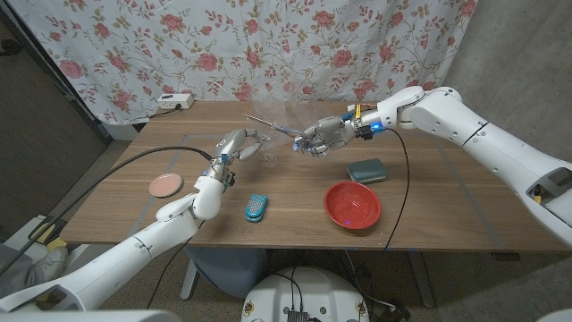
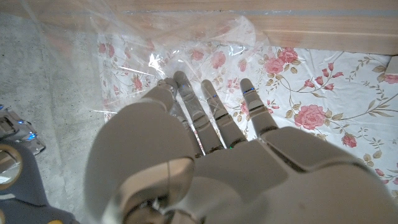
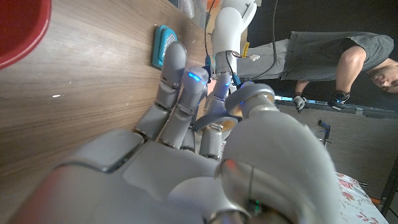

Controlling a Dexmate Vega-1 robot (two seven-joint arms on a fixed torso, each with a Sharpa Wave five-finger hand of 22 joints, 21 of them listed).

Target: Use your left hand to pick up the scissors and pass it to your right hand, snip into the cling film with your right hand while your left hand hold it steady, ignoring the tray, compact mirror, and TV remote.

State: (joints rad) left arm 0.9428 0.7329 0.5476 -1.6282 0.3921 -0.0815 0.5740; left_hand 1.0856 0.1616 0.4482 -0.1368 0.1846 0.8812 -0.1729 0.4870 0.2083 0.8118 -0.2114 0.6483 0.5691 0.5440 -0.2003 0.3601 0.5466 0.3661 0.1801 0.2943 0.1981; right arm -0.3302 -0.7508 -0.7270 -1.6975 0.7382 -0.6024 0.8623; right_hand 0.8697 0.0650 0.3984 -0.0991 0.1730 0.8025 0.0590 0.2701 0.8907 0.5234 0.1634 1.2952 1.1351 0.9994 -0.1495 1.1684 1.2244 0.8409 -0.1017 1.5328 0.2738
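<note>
Over table, both hands (image 1: 239, 144) (image 1: 323, 137) raised

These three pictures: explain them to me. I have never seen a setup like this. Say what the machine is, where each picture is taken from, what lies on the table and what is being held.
This is a white two-armed robot at a wooden table, each arm ending in a hand with fingers. The wide picture looks down from a camera on its head. The other two come from cameras on the wrists, looking along the palm of each hand, so they appear turned.

On the table lie a red bowl, a pink round disc, a dark green case and a small teal object.

The left hand holds up clear cling film. The right hand holds scissors, their blades pointing toward the film.

A person shows in the right wrist picture.
</note>
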